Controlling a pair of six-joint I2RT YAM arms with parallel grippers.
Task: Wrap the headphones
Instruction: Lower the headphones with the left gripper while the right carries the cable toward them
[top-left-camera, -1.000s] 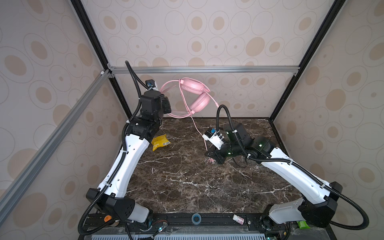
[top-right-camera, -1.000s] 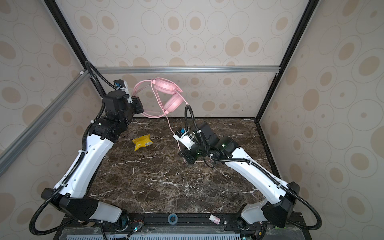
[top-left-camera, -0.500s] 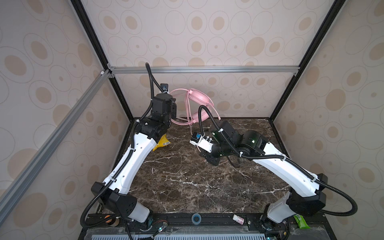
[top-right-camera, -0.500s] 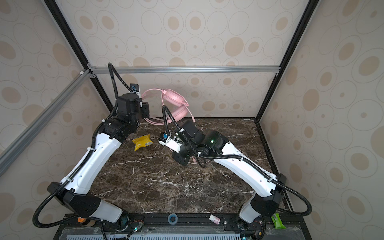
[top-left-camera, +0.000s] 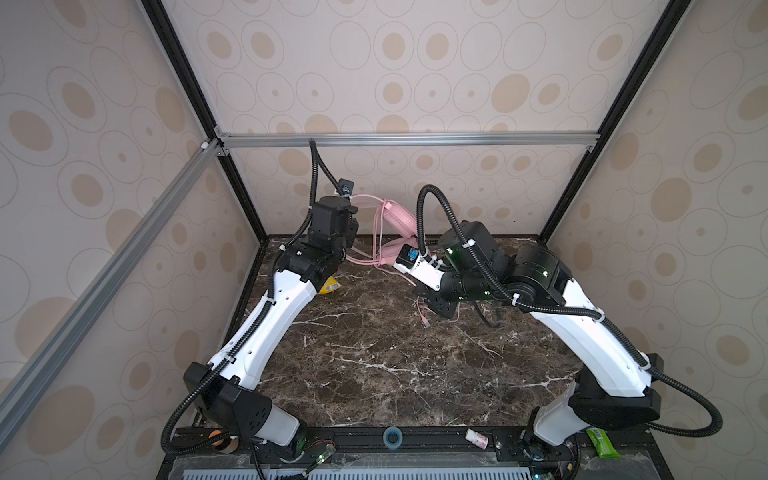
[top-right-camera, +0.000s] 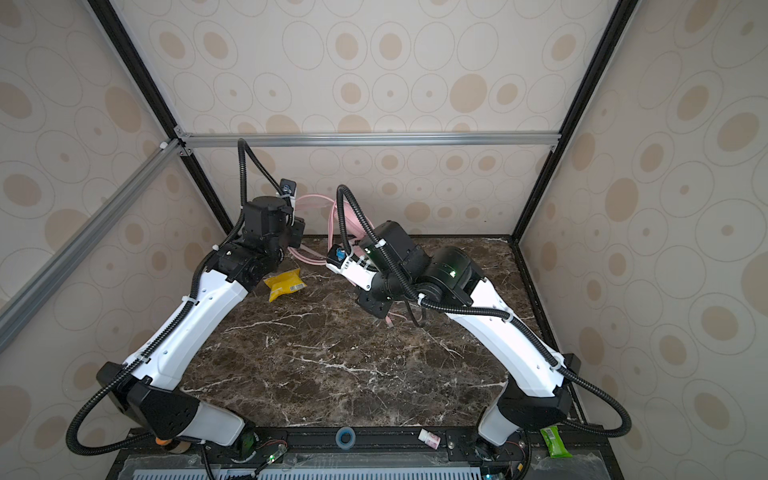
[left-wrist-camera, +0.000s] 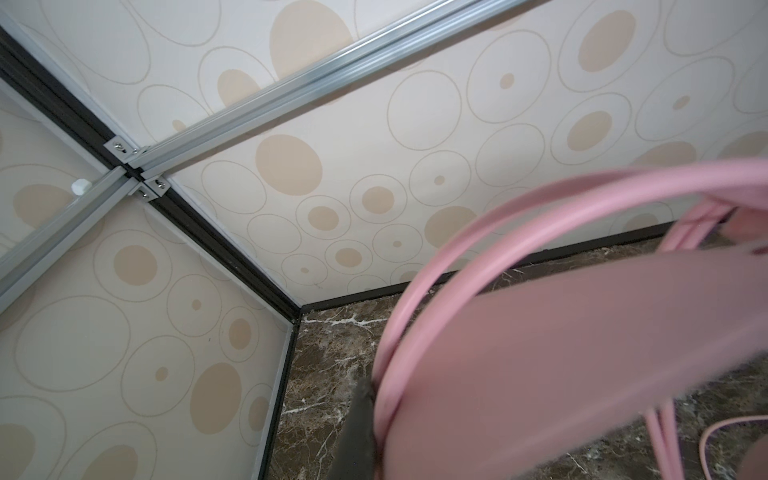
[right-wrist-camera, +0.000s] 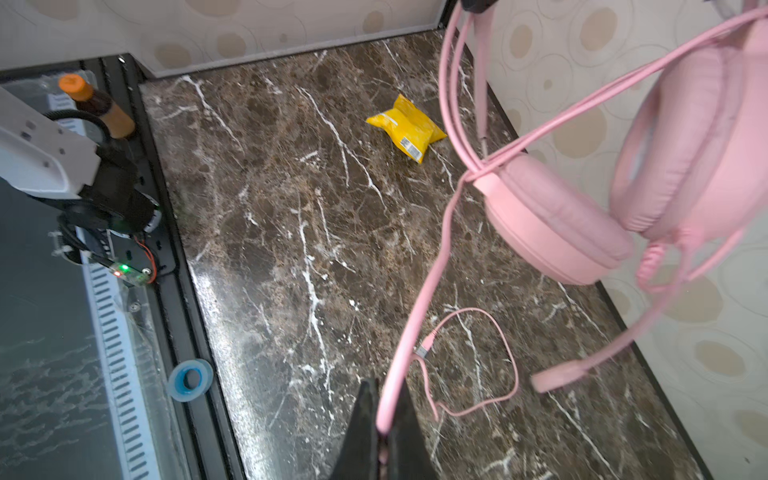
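Hanging over the back edge of the worktop (right-wrist-camera: 291, 249), the headphones (right-wrist-camera: 552, 232) dangle from the left gripper (left-wrist-camera: 375, 415), clenched on their headband (left-wrist-camera: 457, 257) — the right gripper (right-wrist-camera: 384, 419) pinches the cable (right-wrist-camera: 419, 299).

Both top views look down from high above the front edge and share almost the same scene: the whole tabletop (top-left-camera: 374, 365) up to the back wall (top-left-camera: 519, 183). The left wrist camera sits very close to the headphones (left-wrist-camera: 582, 353), facing into a wall corner (left-wrist-camera: 286, 309). The right wrist camera looks past its claw (right-wrist-camera: 386, 388) over the tabletop; its yellow packet (right-wrist-camera: 405, 131) shows in both top views too.
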